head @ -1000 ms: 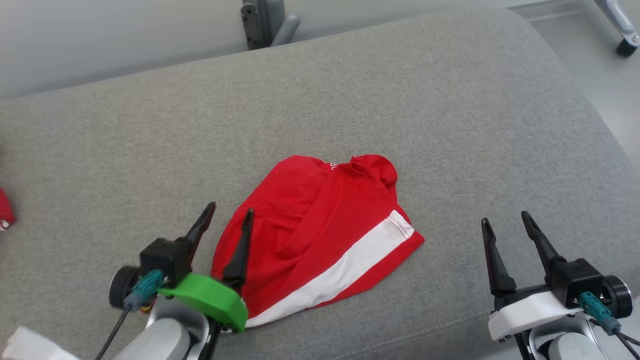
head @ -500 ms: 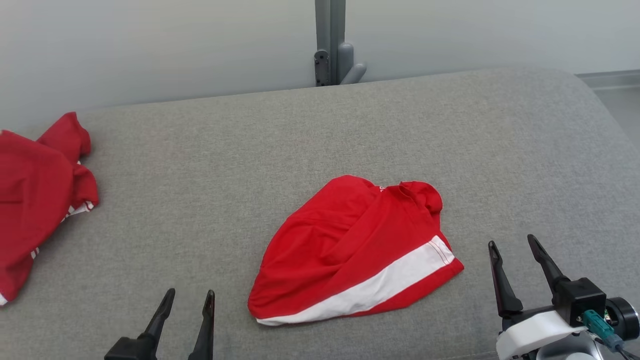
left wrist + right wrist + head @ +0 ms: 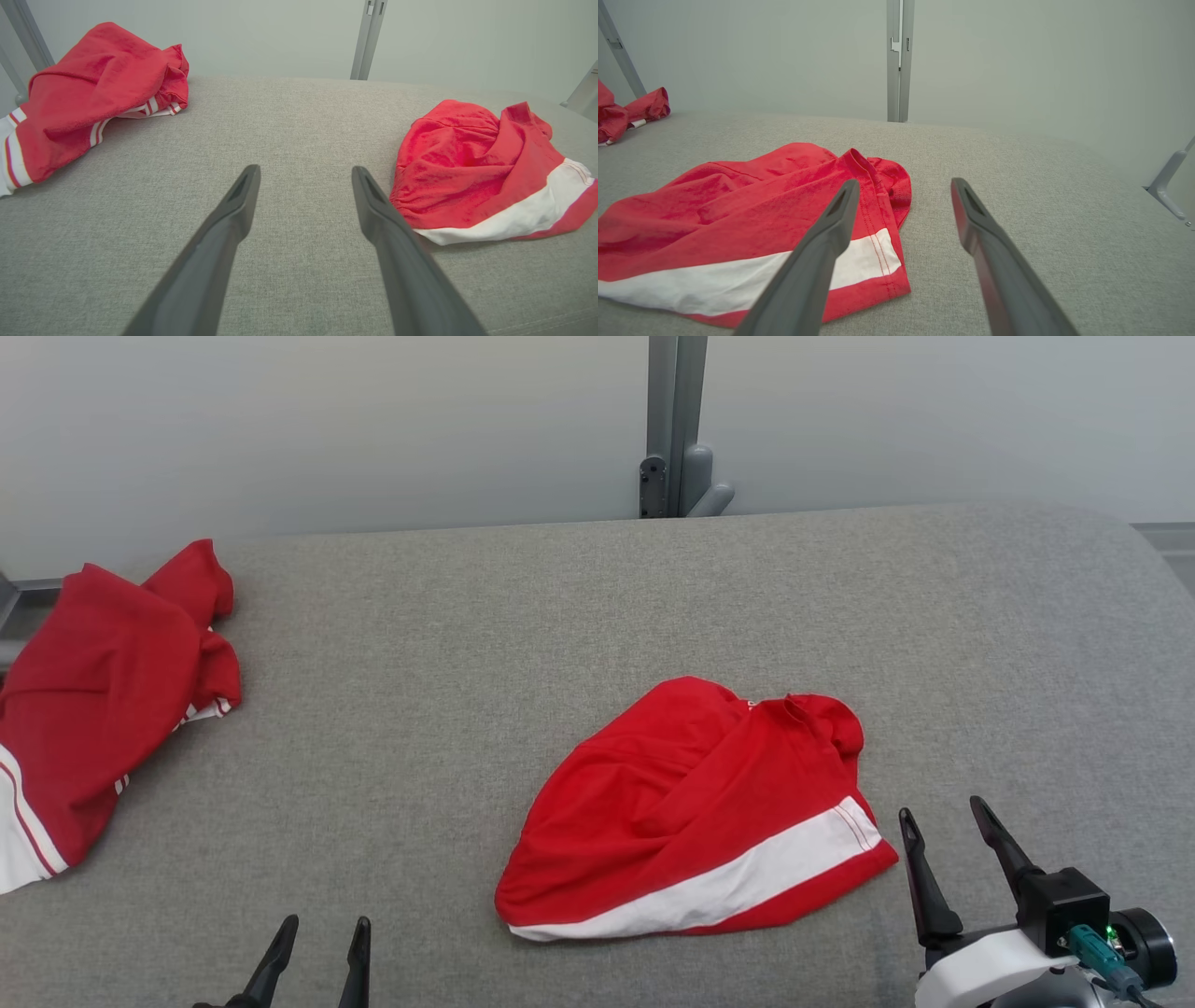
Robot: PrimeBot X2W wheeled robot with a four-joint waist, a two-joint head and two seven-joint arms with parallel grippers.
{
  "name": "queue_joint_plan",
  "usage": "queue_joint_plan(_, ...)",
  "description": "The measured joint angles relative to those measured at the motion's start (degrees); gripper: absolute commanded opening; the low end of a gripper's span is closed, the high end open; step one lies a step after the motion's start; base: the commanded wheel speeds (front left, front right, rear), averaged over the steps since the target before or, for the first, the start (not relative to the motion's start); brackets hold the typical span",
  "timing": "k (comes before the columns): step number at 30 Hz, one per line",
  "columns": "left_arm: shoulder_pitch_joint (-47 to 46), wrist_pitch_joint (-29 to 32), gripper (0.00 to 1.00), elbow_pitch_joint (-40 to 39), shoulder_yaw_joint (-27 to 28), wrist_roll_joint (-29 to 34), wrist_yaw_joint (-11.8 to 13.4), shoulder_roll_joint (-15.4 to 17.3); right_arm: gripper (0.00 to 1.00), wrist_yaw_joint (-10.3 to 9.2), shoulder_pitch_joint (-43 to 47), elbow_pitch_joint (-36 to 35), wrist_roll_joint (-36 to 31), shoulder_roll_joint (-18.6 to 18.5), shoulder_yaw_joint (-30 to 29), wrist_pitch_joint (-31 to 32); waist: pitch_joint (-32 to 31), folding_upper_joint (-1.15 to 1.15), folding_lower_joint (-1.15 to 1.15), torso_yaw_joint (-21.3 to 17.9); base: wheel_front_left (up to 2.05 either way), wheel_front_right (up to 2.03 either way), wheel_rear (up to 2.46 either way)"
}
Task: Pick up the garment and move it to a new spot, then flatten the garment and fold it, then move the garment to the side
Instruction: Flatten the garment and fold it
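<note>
Garment: A red garment (image 3: 695,812) with a white band is seen in a loose heap on the grey cushioned top (image 3: 467,635). It is near the front edge and a little to the right.
Other cloth: A second red garment (image 3: 103,700) with white stripes is laid at the far left of the top, well apart from the first.
Left gripper: The left gripper (image 3: 326,921) is seen at the bottom of the head view. Its fingers are spread wide and nothing is held. The heap is off to its right and is not touched.
Right gripper: The right gripper (image 3: 941,807) is also spread wide, with nothing held. It is just beside the corner with the white band, but the cloth is not touched.
Step in hand: The heap is bunched up, not flat. So the pick-up step is judged to be the one in hand, and it is not yet begun.
Next move: A gripper should be brought down onto an edge of the heap and closed on the cloth. The near corner by the right gripper looks easiest to reach.
Care: Only one layer may be caught, so the heap may open up when lifted.
</note>
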Motion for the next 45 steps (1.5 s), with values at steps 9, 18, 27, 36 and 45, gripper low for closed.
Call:
queue_joint_plan(9, 0.0, 0.0, 1.00, 0.5, 2.0, 2.2, -1.5, -1.5, 1.00, 0.00, -0.1, 0.5, 0.0, -0.1, 0.7, 0.0, 0.1, 0.00, 0.00, 0.2, 0.00, 0.00, 0.00)
queue_joint_plan(18, -1.4, 0.9, 1.00, 6.1, -9.7, -5.3, -1.7, 1.5, 1.00, 0.00, -6.4, 12.0, -1.2, -4.0, 4.1, 1.3, 2.0, 0.00, 0.00, 0.4, 0.00, 0.00, 0.00)
queue_joint_plan(27, -9.1, 3.3, 1.00, 7.7, -20.8, -14.9, -1.7, 6.8, 1.00, 0.01, -16.7, 22.0, -0.2, -5.2, 10.9, 4.6, 6.2, 0.00, 0.00, 0.7, 0.00, 0.00, 0.00)
queue_joint_plan(36, -15.6, 4.3, 1.00, 9.2, -28.6, -20.1, -1.7, 8.7, 1.00, 0.01, -20.5, 25.9, 3.6, -5.8, 15.3, 4.6, 9.9, 0.00, 0.00, 1.3, 0.00, 0.00, 0.00)
queue_joint_plan(45, -18.3, 3.2, 1.00, 10.4, -32.9, -23.9, -1.7, 9.5, 1.00, 0.00, -20.6, 26.2, 5.5, -6.1, 17.7, 3.6, 11.1, 0.00, 0.00, 0.4, 0.00, 0.00, 0.00)
